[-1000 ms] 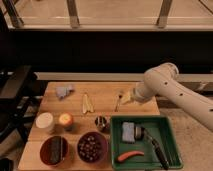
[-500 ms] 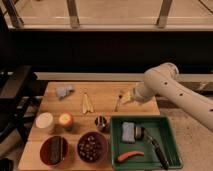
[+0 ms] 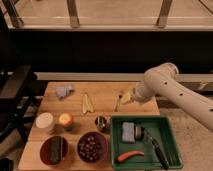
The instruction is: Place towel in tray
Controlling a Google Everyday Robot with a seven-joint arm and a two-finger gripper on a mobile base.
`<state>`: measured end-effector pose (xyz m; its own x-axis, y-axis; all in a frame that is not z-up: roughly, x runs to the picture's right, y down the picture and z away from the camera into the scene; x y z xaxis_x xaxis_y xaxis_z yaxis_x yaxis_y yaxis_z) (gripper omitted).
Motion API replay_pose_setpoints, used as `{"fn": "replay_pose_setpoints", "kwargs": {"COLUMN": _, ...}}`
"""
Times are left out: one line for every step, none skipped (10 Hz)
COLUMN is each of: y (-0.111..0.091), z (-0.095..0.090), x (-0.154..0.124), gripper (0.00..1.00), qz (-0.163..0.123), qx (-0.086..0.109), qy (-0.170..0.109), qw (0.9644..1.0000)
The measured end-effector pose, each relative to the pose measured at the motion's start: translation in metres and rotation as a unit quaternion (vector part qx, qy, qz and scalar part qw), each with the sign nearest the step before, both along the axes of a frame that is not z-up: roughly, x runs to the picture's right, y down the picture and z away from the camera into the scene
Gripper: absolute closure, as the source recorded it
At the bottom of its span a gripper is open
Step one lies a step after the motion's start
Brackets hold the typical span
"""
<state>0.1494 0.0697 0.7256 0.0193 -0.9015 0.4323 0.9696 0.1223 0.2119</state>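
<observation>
A long wooden table fills the middle of the view, with a dark wall and a railing behind it. A white robot arm reaches in from the right. Its gripper hangs well above the far right part of the table. Whether the gripper is released or clenched cannot be told; nothing is seen in its hold.

Just in front of the gripper and slightly to its right sits a green tray. In the tray lie a grey-blue block, a dark-handled brush and a small orange-red item.

Further forward and to the left of the gripper stand two dark round bowls side by side. One bowl holds small dark round pieces; the other bowl holds something dark and blocky. A small metal cup stands between the bowls and the tray.

The towel lies well to the left of the gripper, near the table's far left corner, outside the tray. It is small, grey-blue and crumpled into a loose lump.
</observation>
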Motion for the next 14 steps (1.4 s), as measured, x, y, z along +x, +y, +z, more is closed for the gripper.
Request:
{"fn": "replay_pose_setpoints", "kwargs": {"y": 0.0, "z": 0.0, "x": 0.0, "gripper": 0.38, "qz": 0.0, "qx": 0.0, "qy": 0.0, "qw": 1.0}}
{"fn": "replay_pose_setpoints", "kwargs": {"y": 0.0, "z": 0.0, "x": 0.0, "gripper": 0.38, "qz": 0.0, "qx": 0.0, "qy": 0.0, "qw": 1.0}}
{"fn": "replay_pose_setpoints", "kwargs": {"y": 0.0, "z": 0.0, "x": 0.0, "gripper": 0.38, "qz": 0.0, "qx": 0.0, "qy": 0.0, "qw": 1.0}}
{"fn": "replay_pose_setpoints", "kwargs": {"y": 0.0, "z": 0.001, "x": -0.001, "gripper": 0.38, "qz": 0.001, "qx": 0.003, "qy": -0.002, "qw": 1.0}}
{"fn": "replay_pose_setpoints", "kwargs": {"y": -0.003, "z": 0.008, "x": -0.005, "gripper": 0.38, "qz": 0.004, "qx": 0.018, "qy": -0.012, "qw": 0.9998}}
{"fn": "replay_pose_setpoints", "kwargs": {"y": -0.009, "z": 0.015, "x": -0.011, "gripper": 0.38, "qz": 0.005, "qx": 0.028, "qy": -0.025, "qw": 0.9993}}
{"fn": "replay_pose_setpoints", "kwargs": {"y": -0.021, "z": 0.027, "x": -0.024, "gripper": 0.38, "qz": 0.004, "qx": 0.043, "qy": -0.046, "qw": 0.998}}
{"fn": "replay_pose_setpoints", "kwargs": {"y": -0.032, "z": 0.04, "x": -0.039, "gripper": 0.38, "qz": -0.004, "qx": 0.057, "qy": -0.063, "qw": 0.9964}}
{"fn": "replay_pose_setpoints", "kwargs": {"y": -0.043, "z": 0.052, "x": -0.057, "gripper": 0.38, "qz": -0.014, "qx": 0.066, "qy": -0.079, "qw": 0.9946}}
{"fn": "replay_pose_setpoints", "kwargs": {"y": -0.049, "z": 0.061, "x": -0.072, "gripper": 0.38, "qz": -0.024, "qx": 0.07, "qy": -0.091, "qw": 0.9931}}
{"fn": "replay_pose_setpoints", "kwargs": {"y": -0.057, "z": 0.073, "x": -0.093, "gripper": 0.38, "qz": -0.038, "qx": 0.074, "qy": -0.107, "qw": 0.9907}}
{"fn": "replay_pose_setpoints", "kwargs": {"y": -0.062, "z": 0.08, "x": -0.109, "gripper": 0.38, "qz": -0.05, "qx": 0.077, "qy": -0.119, "qw": 0.9887}}
{"fn": "replay_pose_setpoints", "kwargs": {"y": -0.065, "z": 0.087, "x": -0.125, "gripper": 0.38, "qz": -0.061, "qx": 0.078, "qy": -0.13, "qw": 0.9865}}
{"fn": "replay_pose_setpoints", "kwargs": {"y": -0.069, "z": 0.096, "x": -0.145, "gripper": 0.38, "qz": -0.076, "qx": 0.08, "qy": -0.143, "qw": 0.9836}}
